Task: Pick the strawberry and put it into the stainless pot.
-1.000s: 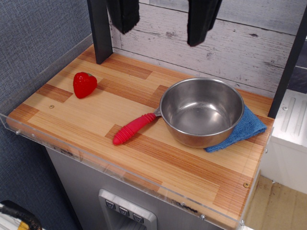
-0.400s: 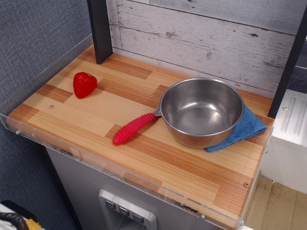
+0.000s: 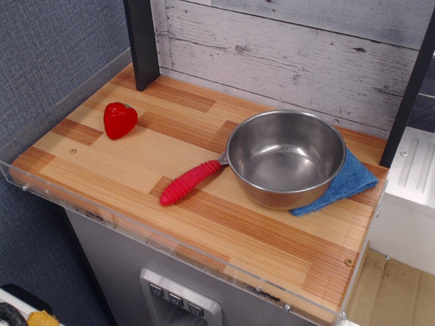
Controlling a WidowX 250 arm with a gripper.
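Observation:
A small glossy red strawberry (image 3: 119, 120) lies on the wooden counter (image 3: 122, 166) at the far left. The stainless pot (image 3: 286, 157) stands empty to the right of the middle, its long red ribbed handle (image 3: 189, 182) pointing toward the front left. The pot rests partly on a blue cloth (image 3: 343, 185). The gripper is out of view.
A dark post (image 3: 142, 42) stands at the back left, another (image 3: 408, 95) at the right edge. A clear plastic rim (image 3: 170, 238) runs along the counter's front and left sides. A whitewashed plank wall (image 3: 292, 47) closes the back.
The two black gripper fingers that hung at the top of the frame a second ago have risen out of view. The strawberry and pot have not moved.

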